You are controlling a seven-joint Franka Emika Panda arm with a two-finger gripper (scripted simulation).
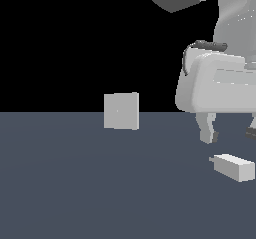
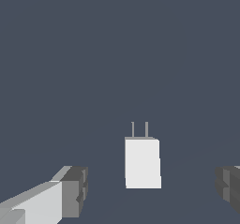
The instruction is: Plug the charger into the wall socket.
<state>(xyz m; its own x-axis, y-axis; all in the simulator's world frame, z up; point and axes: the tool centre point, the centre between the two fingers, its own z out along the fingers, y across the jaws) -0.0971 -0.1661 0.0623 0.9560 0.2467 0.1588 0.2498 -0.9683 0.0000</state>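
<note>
Your claw (image 1: 230,134) hangs wide open and empty over the charger (image 1: 233,166) at lower right, socket (image 1: 121,111) mid-frame.

One charger (image 1: 234,166) near my jaws, two thin prongs (image 2: 139,129) on its end. One wall socket (image 1: 121,111), far, toward exterior view's left. One gripper (image 1: 230,133), mine, two fingers (image 1: 207,130). One dark floor (image 1: 75,183).
</note>
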